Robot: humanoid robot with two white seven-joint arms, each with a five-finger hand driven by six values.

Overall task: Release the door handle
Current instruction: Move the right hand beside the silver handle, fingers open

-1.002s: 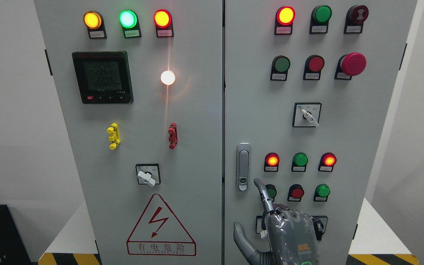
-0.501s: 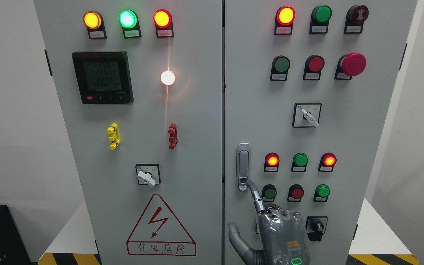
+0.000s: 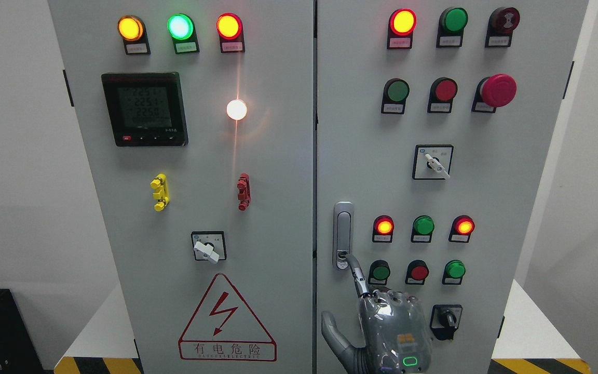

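Shifted slightly left since half a second ago, the grey robot right hand (image 3: 382,332) is pointing, index fingertip touching the base of the silver door handle (image 3: 343,234) on the grey cabinet (image 3: 278,171); nothing is grasped. White walls (image 3: 13,156) surround.

door handle (image 3: 343,235) | silver, upright | flush on right door

A red-bordered triangular warning sign (image 3: 227,318) on the lower left cabinet door shows a lightning bolt above the Chinese characters 有电危险; the smaller line of print beneath them is too fine to read. The black digital meter (image 3: 145,109) on the same door displays three rows of digits, roughly 225.1, 225.1 and 225.0. The small labels under the lamps and buttons are illegible.
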